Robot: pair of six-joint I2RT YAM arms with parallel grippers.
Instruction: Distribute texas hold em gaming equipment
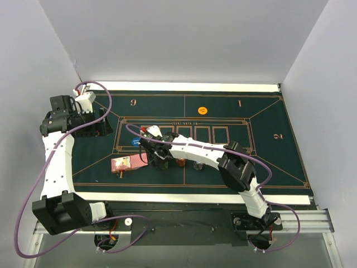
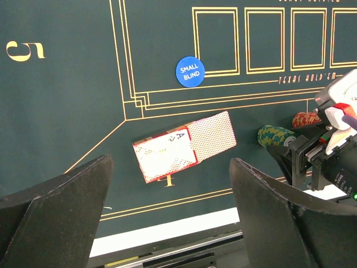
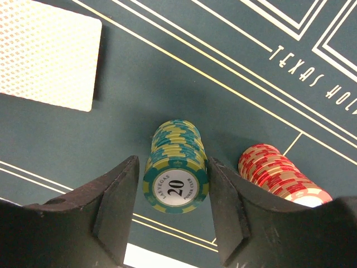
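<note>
A stack of green striped-edge chips [image 3: 175, 167], its top chip marked 20, stands on the mat between my right gripper's [image 3: 173, 162] open fingers. The right finger touches it and the left finger stands a little off. A red-orange chip stack [image 3: 279, 176] stands just right of it. Red-pink-backed cards [image 2: 212, 134] lie on the mat with a white-faced ace [image 2: 166, 155] partly over them, below my left gripper [image 2: 170, 167], which is wide open and empty. The blue button disc [image 2: 190, 71] reads SMALL BLIND. The orange disc [image 1: 202, 110] lies at the far side. Grey chips [image 1: 198, 165] stand beside the red ones.
The dark green felt mat [image 1: 268, 162] with orange lines covers the table. The cards [image 1: 124, 163] lie left of my right gripper [image 1: 162, 162]. My left gripper [image 1: 103, 127] hovers over the mat's left part. White walls enclose three sides, and a metal rail [image 1: 301, 220] runs along the front.
</note>
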